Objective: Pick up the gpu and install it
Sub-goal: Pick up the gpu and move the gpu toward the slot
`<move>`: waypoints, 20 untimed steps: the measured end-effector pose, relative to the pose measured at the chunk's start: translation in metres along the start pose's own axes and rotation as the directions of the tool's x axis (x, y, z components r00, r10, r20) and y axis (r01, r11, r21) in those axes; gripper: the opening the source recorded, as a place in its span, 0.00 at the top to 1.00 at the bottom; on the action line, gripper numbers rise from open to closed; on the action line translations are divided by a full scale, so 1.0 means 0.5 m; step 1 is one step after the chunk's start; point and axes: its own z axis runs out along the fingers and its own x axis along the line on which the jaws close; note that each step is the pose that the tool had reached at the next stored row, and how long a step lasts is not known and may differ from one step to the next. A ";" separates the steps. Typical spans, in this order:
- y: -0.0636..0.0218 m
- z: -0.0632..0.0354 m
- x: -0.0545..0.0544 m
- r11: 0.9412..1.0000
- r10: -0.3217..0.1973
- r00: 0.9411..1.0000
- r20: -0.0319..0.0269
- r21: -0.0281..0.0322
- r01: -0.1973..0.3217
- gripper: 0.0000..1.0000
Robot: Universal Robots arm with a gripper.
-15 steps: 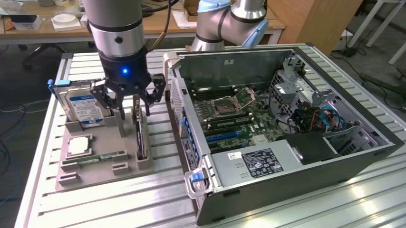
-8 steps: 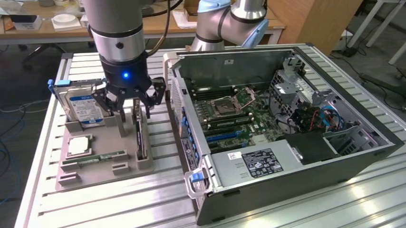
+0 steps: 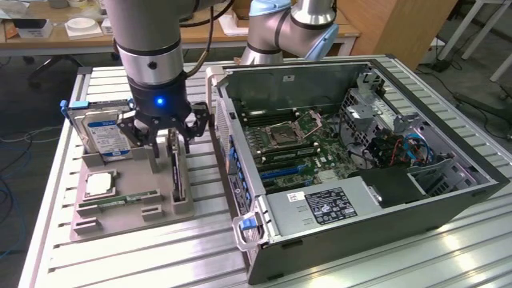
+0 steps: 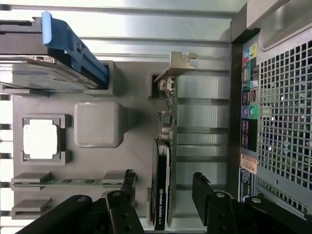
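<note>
Grasp not yet made: gpu (image 3: 177,175) in tray (image 3: 120,217).
End effector (image 3: 164,141), jaws wide, straddles the on-edge card, on the exterior view's left of the open case (image 3: 448,201); lifting and installing remain.

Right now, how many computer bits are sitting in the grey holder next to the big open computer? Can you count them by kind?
hard drive: 1
processor chip: 1
memory stick: 1
gpu: 1
Total: 4
</note>
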 end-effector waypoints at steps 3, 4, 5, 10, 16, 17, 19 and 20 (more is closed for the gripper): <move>-0.002 0.009 0.000 1.000 -0.007 1.000 0.000 0.000 0.007 0.41; -0.002 0.012 0.000 1.000 -0.010 1.000 0.000 0.000 0.010 0.41; -0.002 0.015 0.000 1.000 -0.013 1.000 -0.001 0.000 0.013 0.41; -0.004 0.026 -0.001 0.999 -0.036 0.999 -0.002 -0.001 0.036 0.41; -0.004 0.037 -0.003 0.998 -0.059 0.998 -0.003 -0.001 0.059 0.41; -0.004 0.039 -0.003 0.998 -0.059 0.998 -0.003 -0.001 0.059 0.41; -0.005 0.043 -0.003 0.998 -0.059 0.998 -0.003 -0.001 0.059 0.41; -0.005 0.045 -0.003 0.998 -0.058 0.998 -0.003 -0.001 0.058 0.41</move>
